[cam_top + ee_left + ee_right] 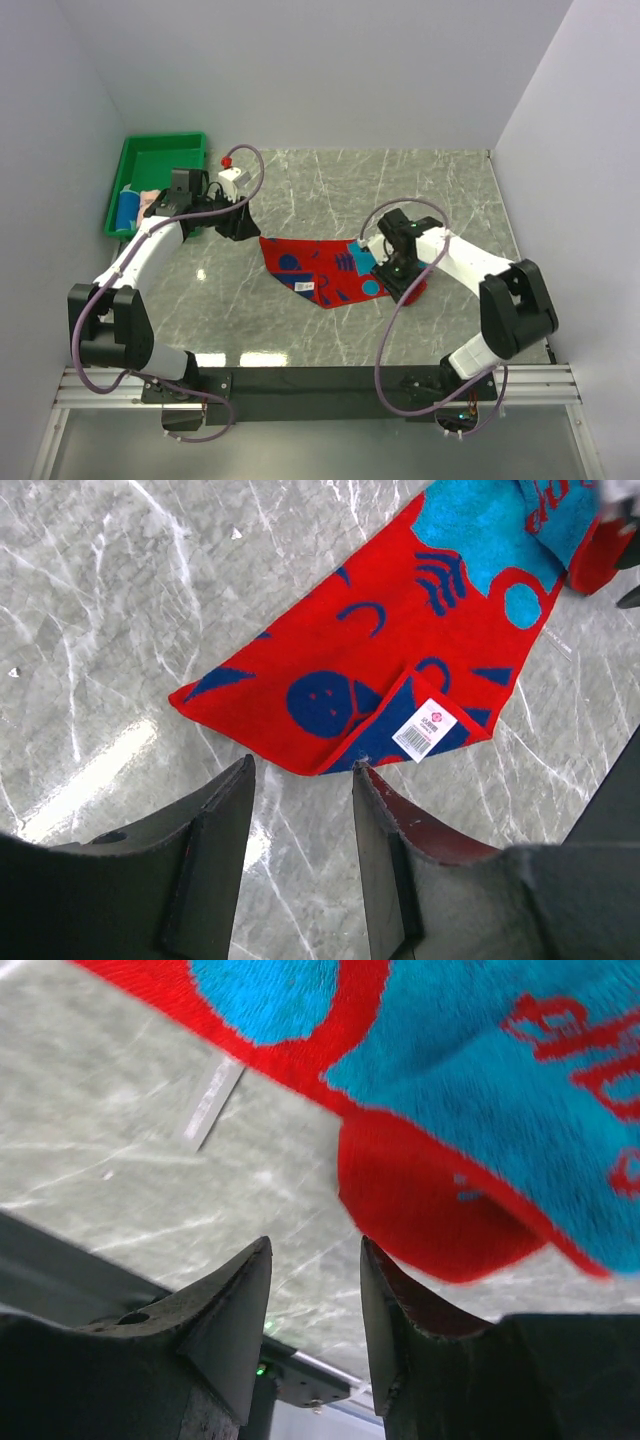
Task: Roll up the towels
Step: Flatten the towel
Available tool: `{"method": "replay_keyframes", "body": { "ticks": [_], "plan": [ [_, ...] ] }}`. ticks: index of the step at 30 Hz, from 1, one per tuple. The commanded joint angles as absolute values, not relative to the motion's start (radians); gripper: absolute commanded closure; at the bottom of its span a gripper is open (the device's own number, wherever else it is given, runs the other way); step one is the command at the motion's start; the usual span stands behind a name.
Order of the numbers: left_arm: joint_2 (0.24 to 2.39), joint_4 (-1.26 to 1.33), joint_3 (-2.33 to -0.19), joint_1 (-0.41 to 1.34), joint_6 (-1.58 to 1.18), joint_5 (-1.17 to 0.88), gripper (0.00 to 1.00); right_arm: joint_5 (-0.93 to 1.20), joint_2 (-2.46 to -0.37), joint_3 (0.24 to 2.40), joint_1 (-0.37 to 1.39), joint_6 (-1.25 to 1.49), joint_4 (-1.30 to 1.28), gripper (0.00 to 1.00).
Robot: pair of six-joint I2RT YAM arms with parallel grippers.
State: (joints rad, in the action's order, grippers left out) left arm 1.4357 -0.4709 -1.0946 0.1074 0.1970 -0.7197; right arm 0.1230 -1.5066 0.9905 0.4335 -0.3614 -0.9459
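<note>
Our left gripper [300, 765] is open, with its two fingers a little apart and nothing between them. It hangs just beside the left end of the red-and-blue patterned towel [318, 272]. Our right gripper [315, 1245] is open about as wide and holds nothing. A folded red lump of the towel sits right by its right finger (we cannot tell if they touch).

The towel lies spread out in the middle of the marble table [430, 180]. One corner is flipped over, so a white label [427, 728] shows. There is open room behind the towel and in front of it.

We count one towel on the table. In the green tray [160, 150] at the far left we count two more, a blue towel [127, 208] and a pale pink towel [150, 199].
</note>
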Motion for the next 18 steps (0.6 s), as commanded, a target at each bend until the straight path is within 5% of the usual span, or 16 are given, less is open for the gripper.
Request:
{"method": "replay_keyframes", "body": {
  "ticks": [1, 11, 14, 15, 18],
  "plan": [
    [1.410, -0.466, -1.106, 0.104, 0.225, -0.720, 0.50, 0.029, -1.560, 0.966, 0.480, -0.368, -0.887, 0.52],
    [1.362, -0.488, -1.083, 0.101, 0.317, -0.753, 0.50, -0.031, -1.739, 0.947, 0.509, -0.359, -0.822, 0.59],
    [1.333, -0.506, -1.057, 0.101, 0.391, -0.801, 0.50, -0.003, -1.744, 0.942, 0.508, -0.367, -0.824, 0.78],
    [1.327, -0.514, -1.052, 0.103, 0.415, -0.814, 0.51, -0.003, -1.743, 0.949, 0.508, -0.367, -0.830, 0.98],
    [1.312, -0.540, -1.034, 0.117, 0.506, -0.844, 0.51, 0.072, -1.712, 1.000, 0.505, -0.354, -0.870, 1.00]
  ]
}}
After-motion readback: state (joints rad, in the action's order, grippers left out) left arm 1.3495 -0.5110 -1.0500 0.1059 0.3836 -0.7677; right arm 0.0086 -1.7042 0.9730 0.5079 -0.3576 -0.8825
